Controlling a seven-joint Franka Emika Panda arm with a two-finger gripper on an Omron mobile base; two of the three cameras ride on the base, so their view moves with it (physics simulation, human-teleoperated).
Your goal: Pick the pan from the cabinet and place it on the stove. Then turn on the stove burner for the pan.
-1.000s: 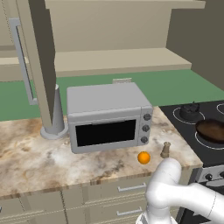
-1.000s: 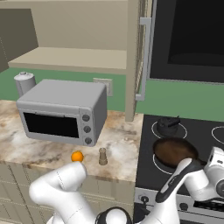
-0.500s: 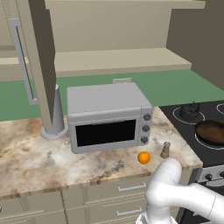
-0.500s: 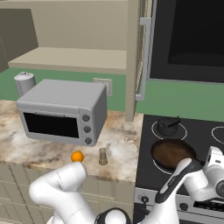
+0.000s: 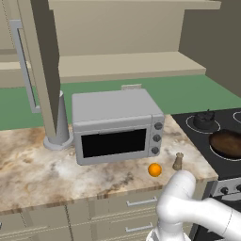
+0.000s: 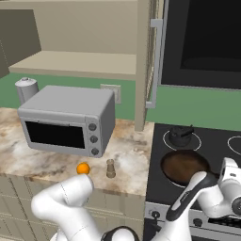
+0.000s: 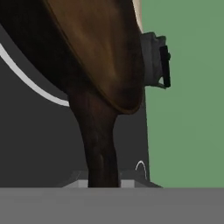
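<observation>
Pan (image 6: pixel 184 165): on stove (image 6: pixel 155 188) — over front-left burner ring (image 7: pixel 26 81).
Hand view: pan handle (image 7: pixel 98 144) close-up, small pot (image 7: pixel 154 60) behind.
Gripper: grip state unclear.
Surface: marble counter (image 5: pixel 28 169) — microwave (image 5: pixel 115 126), orange (image 5: pixel 154 170).

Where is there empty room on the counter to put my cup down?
The marble counter is bare left of and in front of the microwave. It is crowded by the orange and pepper shaker, beside the stove.
</observation>
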